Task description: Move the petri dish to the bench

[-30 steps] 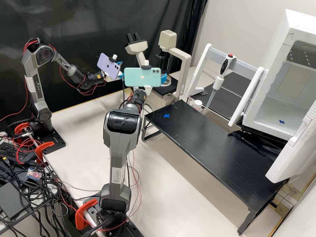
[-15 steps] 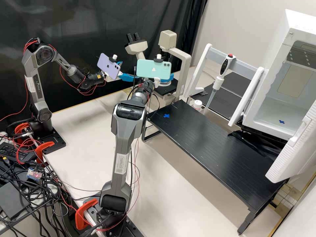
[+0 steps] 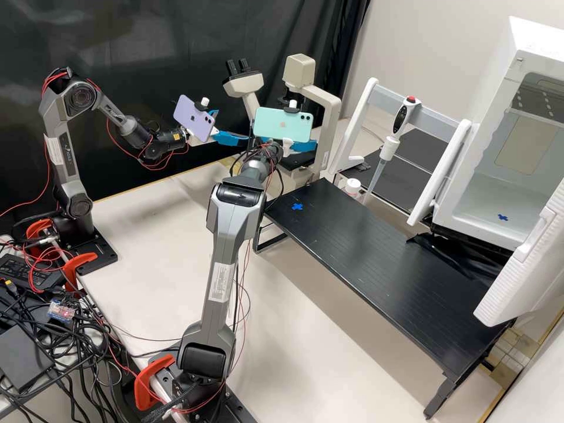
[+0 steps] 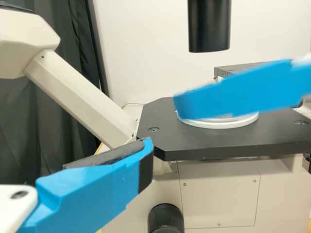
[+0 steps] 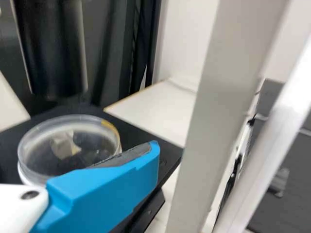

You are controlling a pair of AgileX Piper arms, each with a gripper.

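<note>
Clear plastic makes up the petri dish (image 5: 95, 153), which sits on the microscope's black stage (image 4: 209, 145). The microscope (image 3: 242, 85) stands around twelve o'clock in the high view. At eleven o'clock there is the left gripper (image 3: 232, 125), its blue fingers spread apart with nothing between them. The right gripper (image 3: 312, 144) is near one o'clock, close by the stage; its fingers are parted too and have hold of nothing, and in the right wrist view one finger lies beside the dish, across part of its rim. I cannot tell whether they touch. Toward four o'clock runs the black worktop (image 3: 382, 264), a blue cross (image 3: 297, 207) near its ten o'clock end, its legs on a cream worktop (image 3: 305, 335). A pipette (image 3: 390, 147) hangs at two o'clock, next to the open white cabinet (image 3: 534, 44).
</note>
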